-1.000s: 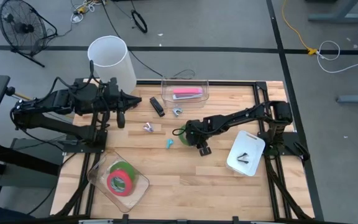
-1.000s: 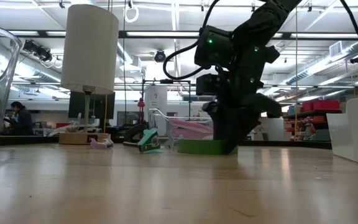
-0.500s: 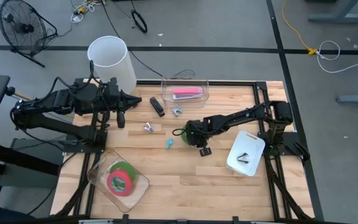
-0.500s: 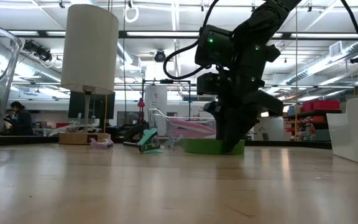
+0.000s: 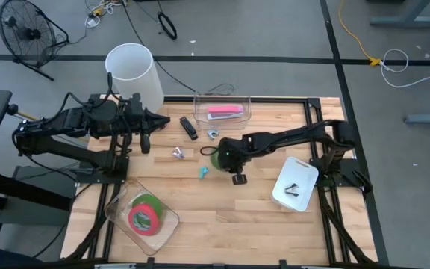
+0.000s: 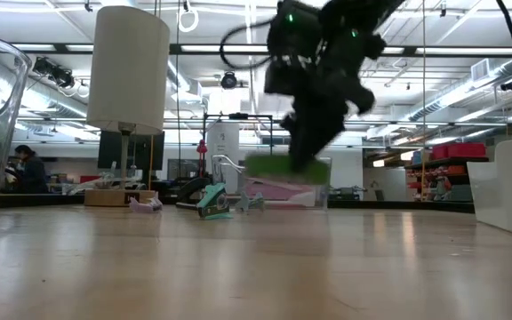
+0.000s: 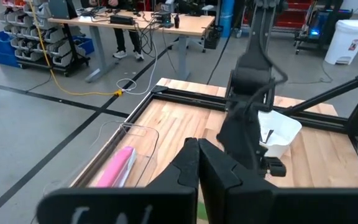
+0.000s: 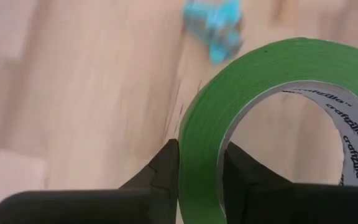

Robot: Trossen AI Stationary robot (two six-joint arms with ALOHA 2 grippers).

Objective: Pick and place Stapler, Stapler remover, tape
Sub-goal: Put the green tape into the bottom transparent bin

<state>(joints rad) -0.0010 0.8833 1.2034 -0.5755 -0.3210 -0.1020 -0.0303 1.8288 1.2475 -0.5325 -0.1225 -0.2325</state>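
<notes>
Two arms are up: the right one stretches across mid-table, its end effector (image 5: 222, 155) pinching a green tape roll (image 6: 284, 166) clear of the table (image 5: 222, 213); the left end effector (image 5: 149, 128), fingers pressed together, waits at the table's left edge.

A grey concrete floor (image 5: 275, 45) surrounded the wooden table (image 5: 222, 209). Beyond the table's far left corner stood a black floor fan (image 5: 22, 31). Cables (image 5: 379, 56) trailed across the floor. Fluorescent strip lights (image 6: 469, 89) lit the ceiling.
</notes>
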